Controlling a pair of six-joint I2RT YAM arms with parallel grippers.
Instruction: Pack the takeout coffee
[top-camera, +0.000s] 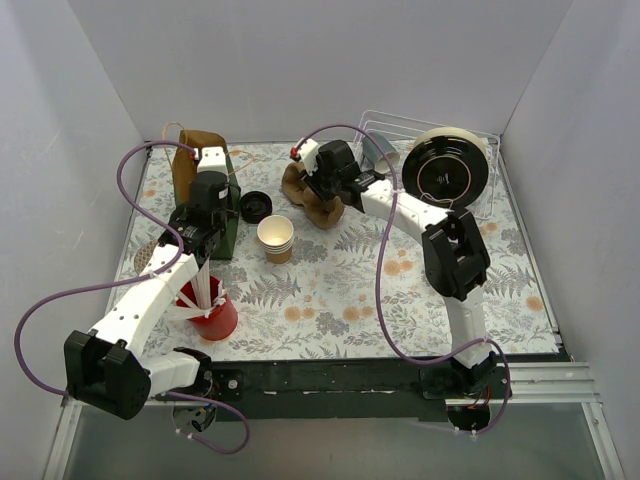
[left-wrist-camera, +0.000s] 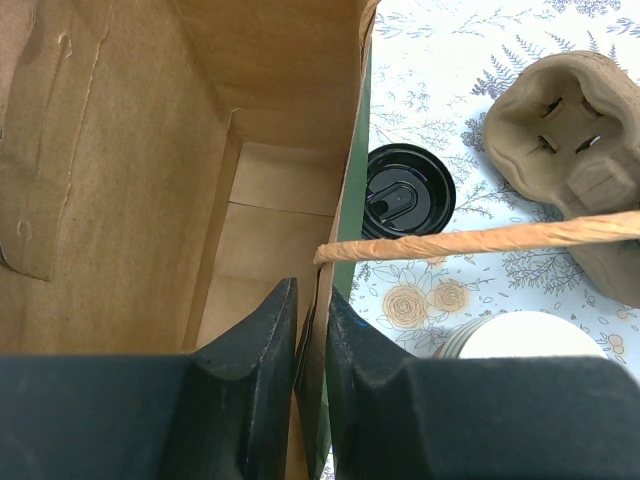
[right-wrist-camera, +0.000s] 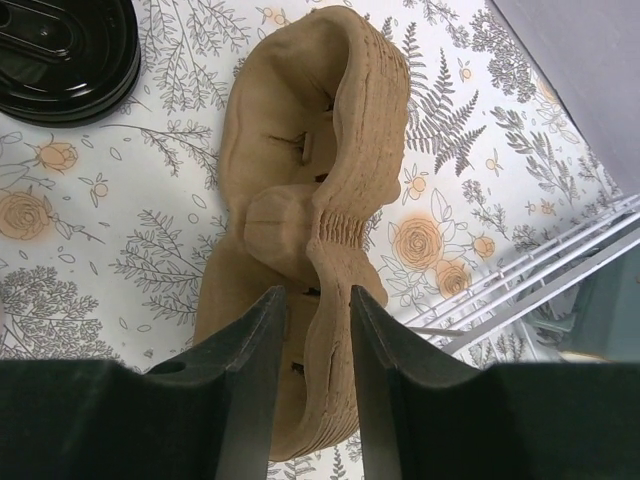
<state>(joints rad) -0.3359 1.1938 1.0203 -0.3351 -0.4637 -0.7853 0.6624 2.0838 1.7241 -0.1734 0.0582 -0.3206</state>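
L: my left tool (left-wrist-camera: 312, 300) pinched shut on the paper bag (left-wrist-camera: 150, 150) wall | R: my right tool (right-wrist-camera: 315, 300) part open around the pulp carriers (right-wrist-camera: 330, 150) rim | paper cups (top-camera: 276, 238) — stacked, unlidded, on the tabletop (top-camera: 400, 300) between bag and carriers | black lid (top-camera: 257, 206) flat just beside the bag

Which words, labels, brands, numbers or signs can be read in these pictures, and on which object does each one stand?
No text can be read in any view.
On the round black plastic lid: only moulded shapes, no letters that can be made out.
On the brown paper bag, the brown moulded pulp cup carrier and the tan paper cups: no print visible.
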